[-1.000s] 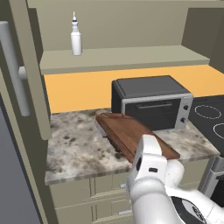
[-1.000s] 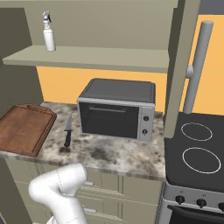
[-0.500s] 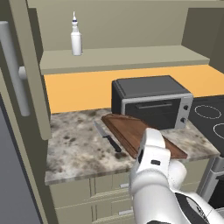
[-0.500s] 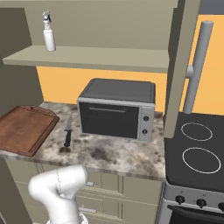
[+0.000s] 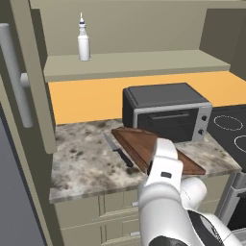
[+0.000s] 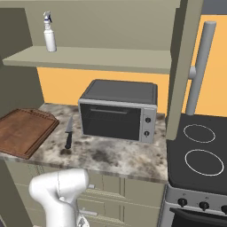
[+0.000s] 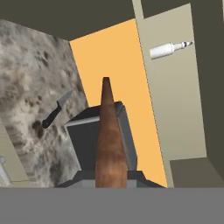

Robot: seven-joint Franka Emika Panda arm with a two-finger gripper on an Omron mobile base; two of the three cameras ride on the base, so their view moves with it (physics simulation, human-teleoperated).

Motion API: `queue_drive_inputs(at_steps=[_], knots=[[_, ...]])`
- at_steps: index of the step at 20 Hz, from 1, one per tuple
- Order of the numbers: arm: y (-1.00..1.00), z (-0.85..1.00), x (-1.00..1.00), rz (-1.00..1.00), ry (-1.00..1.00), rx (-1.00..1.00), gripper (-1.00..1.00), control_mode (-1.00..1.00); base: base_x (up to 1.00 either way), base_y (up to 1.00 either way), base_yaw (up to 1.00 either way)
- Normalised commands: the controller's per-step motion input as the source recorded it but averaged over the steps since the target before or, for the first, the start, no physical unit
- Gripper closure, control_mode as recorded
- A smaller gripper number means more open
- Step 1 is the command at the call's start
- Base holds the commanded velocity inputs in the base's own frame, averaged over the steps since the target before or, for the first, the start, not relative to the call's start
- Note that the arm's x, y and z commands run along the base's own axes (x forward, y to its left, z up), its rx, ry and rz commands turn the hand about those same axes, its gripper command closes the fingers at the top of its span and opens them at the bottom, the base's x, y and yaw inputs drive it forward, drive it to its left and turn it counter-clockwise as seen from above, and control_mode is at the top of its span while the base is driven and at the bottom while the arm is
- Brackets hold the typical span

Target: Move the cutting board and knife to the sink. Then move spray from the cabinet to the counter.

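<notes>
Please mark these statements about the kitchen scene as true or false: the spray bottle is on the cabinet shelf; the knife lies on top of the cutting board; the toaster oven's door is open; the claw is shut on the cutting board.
1. The spray bottle stands on the cabinet shelf. True.
2. The knife lies on top of the cutting board. False: it lies on the counter beside the board.
3. The toaster oven has its door open. False: the door is closed.
4. The claw is shut on the cutting board. True: the hand view shows the board edge-on running out from it.
</notes>
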Motion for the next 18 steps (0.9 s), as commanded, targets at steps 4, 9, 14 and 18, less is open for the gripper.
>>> queue_drive_inputs(at_steps=[4,9,14,18], knots=[[0.0,0.0,0.0,0.0,0.0,0.0,1.0,-1.0,0.0,0.0,0.0],[0.0,0.0,0.0,0.0,0.0,0.0,1.0,1.0,-0.24,-0.01,-0.01],[0.0,0.0,0.0,0.0,0.0,0.0,1.0,1.0,-0.51,-0.12,-0.1],[0.0,0.0,0.0,0.0,0.0,0.0,1.0,1.0,-0.48,-0.08,-0.25]])
